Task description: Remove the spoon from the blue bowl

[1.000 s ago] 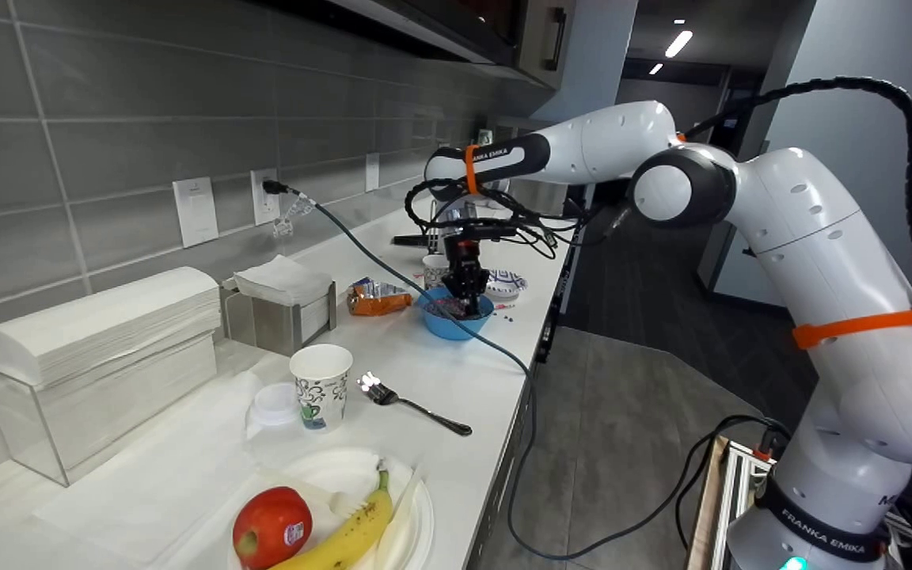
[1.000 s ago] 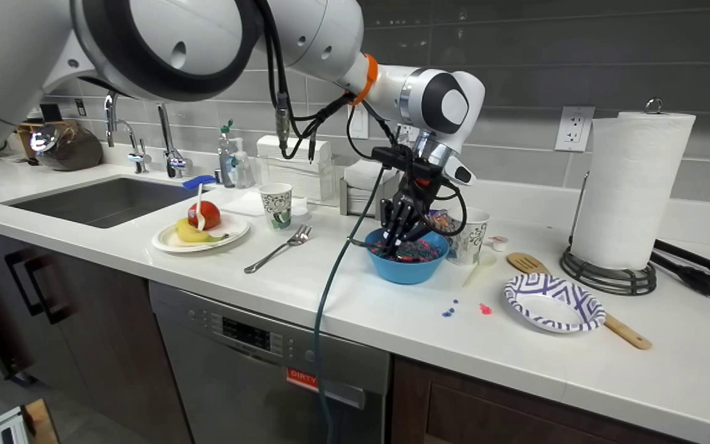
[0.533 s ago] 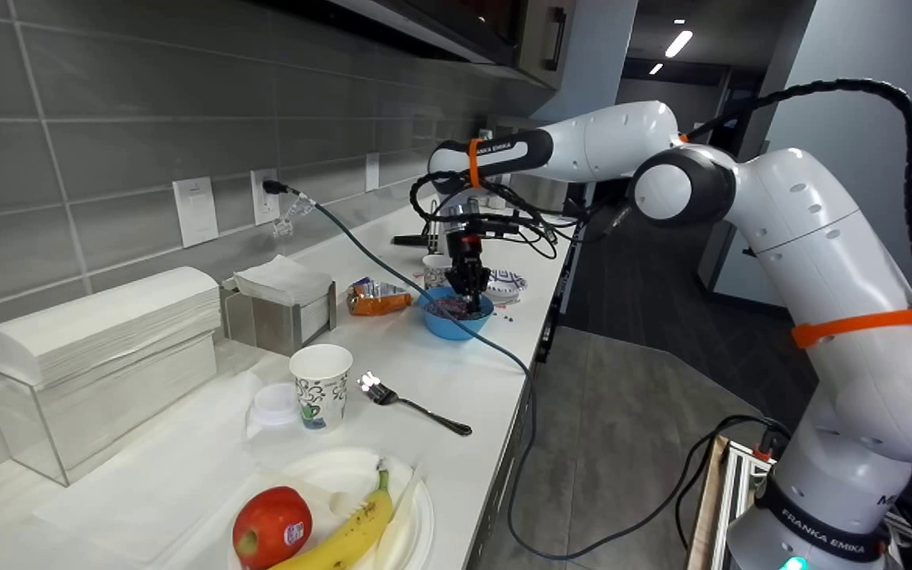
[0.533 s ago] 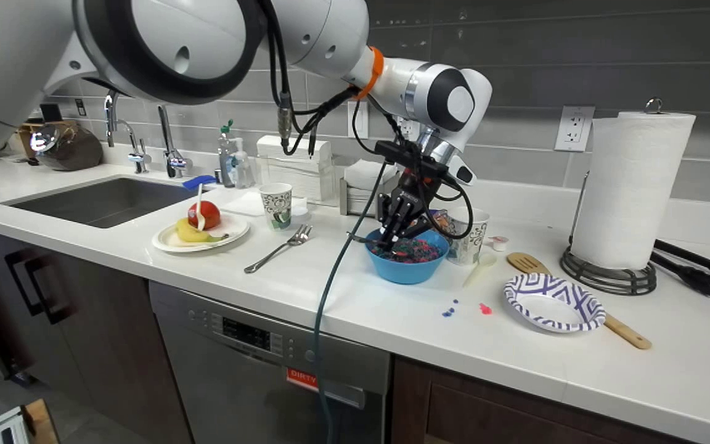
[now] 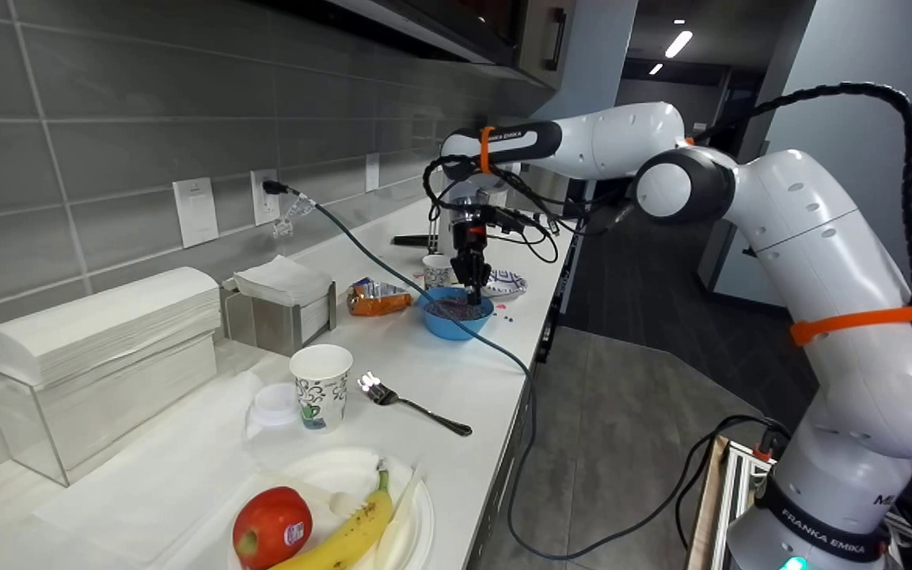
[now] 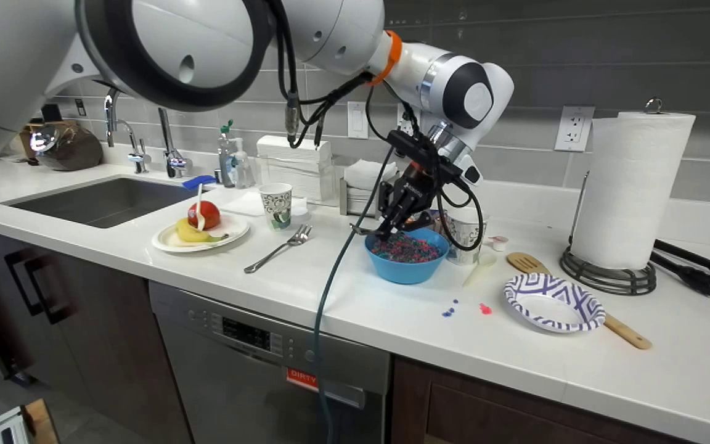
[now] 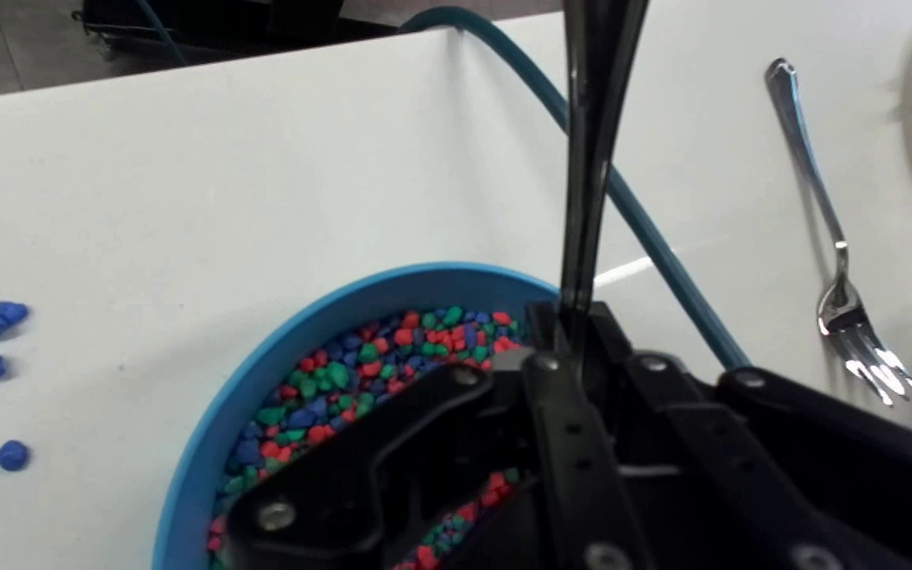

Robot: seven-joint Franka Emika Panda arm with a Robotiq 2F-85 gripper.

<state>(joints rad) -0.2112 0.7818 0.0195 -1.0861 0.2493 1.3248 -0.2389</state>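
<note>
Spoon [image 7: 594,142] — pinched in gripper [image 7: 579,328] | juts past blue bowl [image 6: 404,272] rim — over counter [image 7: 393,174]

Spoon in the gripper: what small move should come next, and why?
Probably a slight straight lift: the gripper holds the spoon low over the blue bowl, with one end hidden, so it may not be clear of the bowl.

FRANKA EMIKA: black collar [image 5: 826,533] of the robot base [image 5: 761,545], beyond the front edge of the counter [image 5: 432,380]. NKA EMIKA, its start cut off at an orange band [image 5: 485,150]: black panel [image 5: 547,141] of the arm [image 5: 622,138]. DIRTY, white on a red label [image 6: 301,377]: front of the dishwasher [image 6: 225,376], below that edge.
</note>
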